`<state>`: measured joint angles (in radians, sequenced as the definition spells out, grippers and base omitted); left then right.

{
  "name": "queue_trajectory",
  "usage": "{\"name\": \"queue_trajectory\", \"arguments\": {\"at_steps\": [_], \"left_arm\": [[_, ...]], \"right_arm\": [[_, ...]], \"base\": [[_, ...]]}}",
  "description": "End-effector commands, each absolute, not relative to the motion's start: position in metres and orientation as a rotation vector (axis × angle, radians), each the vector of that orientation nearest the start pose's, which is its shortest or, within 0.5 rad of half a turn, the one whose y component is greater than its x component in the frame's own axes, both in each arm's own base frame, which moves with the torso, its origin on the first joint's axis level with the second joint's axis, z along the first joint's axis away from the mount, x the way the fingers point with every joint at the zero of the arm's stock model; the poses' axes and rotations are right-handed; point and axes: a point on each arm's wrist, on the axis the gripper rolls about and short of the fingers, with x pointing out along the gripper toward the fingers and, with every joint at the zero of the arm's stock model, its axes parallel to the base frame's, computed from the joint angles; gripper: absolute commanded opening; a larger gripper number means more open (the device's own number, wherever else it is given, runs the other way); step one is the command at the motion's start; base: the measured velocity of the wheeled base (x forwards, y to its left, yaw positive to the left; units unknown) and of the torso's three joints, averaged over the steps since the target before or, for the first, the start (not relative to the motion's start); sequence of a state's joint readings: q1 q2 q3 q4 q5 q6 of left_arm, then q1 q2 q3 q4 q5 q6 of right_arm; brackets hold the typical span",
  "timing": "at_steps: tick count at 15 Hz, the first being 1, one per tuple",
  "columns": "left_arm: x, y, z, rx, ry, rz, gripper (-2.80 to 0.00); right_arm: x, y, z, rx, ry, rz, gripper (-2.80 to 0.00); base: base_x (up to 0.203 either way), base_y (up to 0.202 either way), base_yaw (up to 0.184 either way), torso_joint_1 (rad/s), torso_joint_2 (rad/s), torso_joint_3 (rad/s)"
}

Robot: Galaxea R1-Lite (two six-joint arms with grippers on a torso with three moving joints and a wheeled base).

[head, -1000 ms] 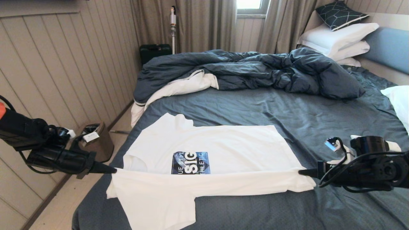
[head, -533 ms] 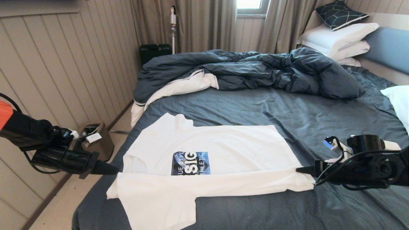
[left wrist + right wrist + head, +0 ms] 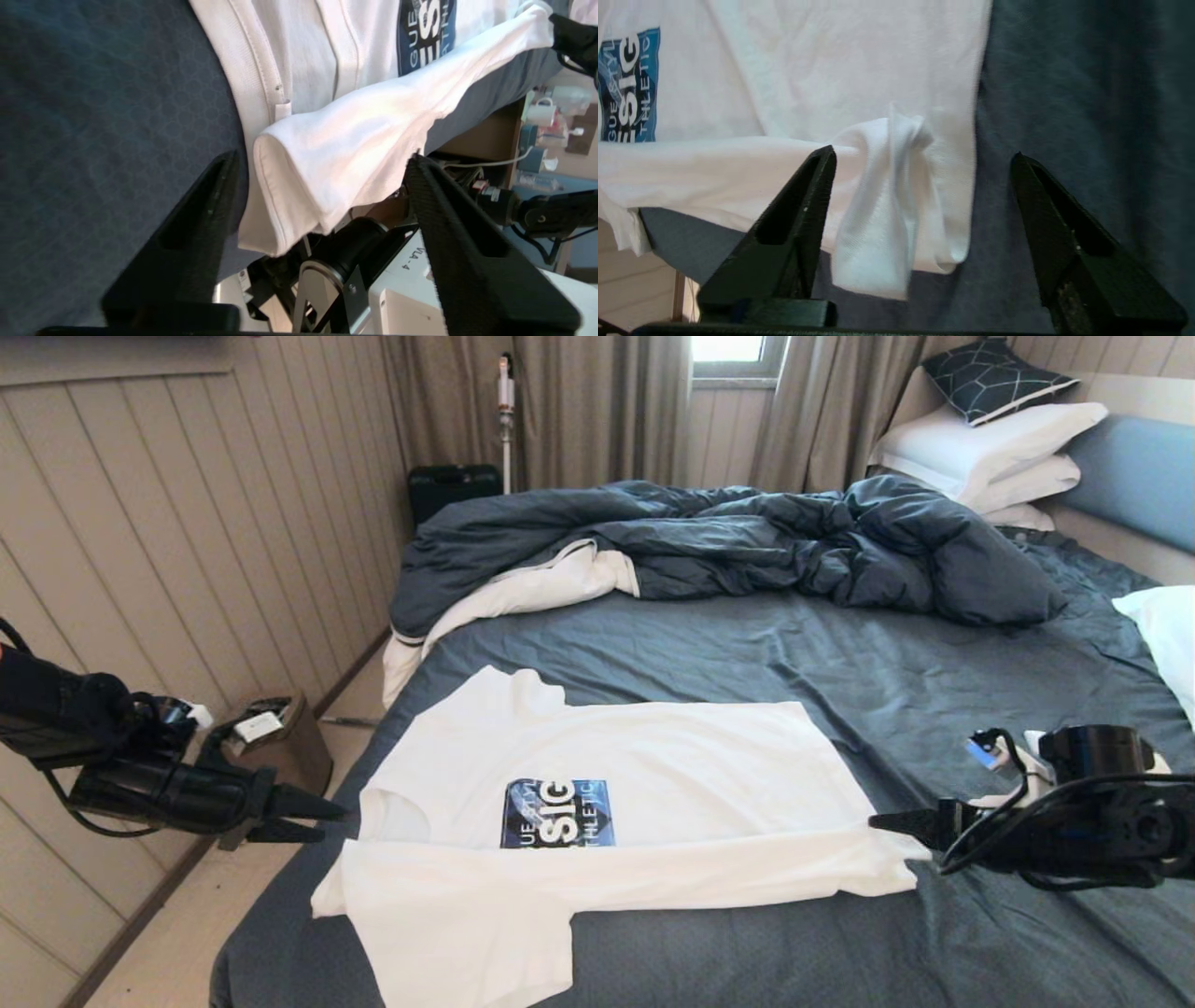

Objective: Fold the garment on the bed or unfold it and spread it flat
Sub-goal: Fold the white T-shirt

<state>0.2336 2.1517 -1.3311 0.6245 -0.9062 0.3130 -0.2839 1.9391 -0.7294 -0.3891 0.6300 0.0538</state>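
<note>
Two black robot arms are reaching in low from opposite sides, each slanting down toward the bed and inward. The left gripper (image 3: pixel 322 821) is hovering at the left side of the head view, its two tapered black fingers (image 3: pixel 205 219) standing spread apart with a wide gap between them and nothing pinched there. The right gripper (image 3: pixel 887 822) is extending from the right edge of the same view, cables looping over its wrist, and its fingers (image 3: pixel 798 219) are likewise standing splayed, clamping nothing. Both wrists are sitting close to the surface below, the fingertips aimed slantwise down at the shirt and bed.
</note>
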Motion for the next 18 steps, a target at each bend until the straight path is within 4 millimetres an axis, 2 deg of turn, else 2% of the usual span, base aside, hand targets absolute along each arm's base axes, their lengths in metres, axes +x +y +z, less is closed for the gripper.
{"name": "queue_trajectory", "arguments": {"at_steps": [1, 5, 10, 14, 15, 18], "left_arm": [[0.340, 0.067, 0.091, -0.525, 1.093, -0.718, 0.00], [0.326, 0.073, 0.102, -0.533, 1.080, -0.697, 0.00], [0.283, 0.059, 0.091, -0.548, 1.166, -0.729, 0.00], [0.264, 0.039, 0.085, -0.551, 1.224, -0.785, 0.00], [0.261, 0.037, 0.085, -0.553, 1.228, -0.791, 0.00], [0.255, 0.036, 0.086, -0.551, 1.228, -0.794, 0.00]], "right_arm": [[0.295, -0.080, 0.079, 0.414, 0.721, 0.291, 0.00], [0.286, -0.087, 0.087, 0.414, 0.692, 0.269, 0.00], [0.264, -0.079, 0.090, 0.422, 0.704, 0.267, 0.00], [0.258, -0.076, 0.094, 0.427, 0.699, 0.273, 0.00], [0.254, -0.075, 0.096, 0.422, 0.691, 0.273, -2.80], [0.245, -0.075, 0.102, 0.421, 0.680, 0.263, -2.80]], "base": [[0.000, 0.000, 0.000, 0.000, 0.00, 0.000], [0.000, 0.000, 0.000, 0.000, 0.00, 0.000], [0.000, 0.000, 0.000, 0.000, 0.00, 0.000], [0.000, 0.000, 0.000, 0.000, 0.00, 0.000], [0.000, 0.000, 0.000, 0.000, 0.00, 0.000], [0.000, 0.000, 0.000, 0.000, 0.00, 0.000]]}}
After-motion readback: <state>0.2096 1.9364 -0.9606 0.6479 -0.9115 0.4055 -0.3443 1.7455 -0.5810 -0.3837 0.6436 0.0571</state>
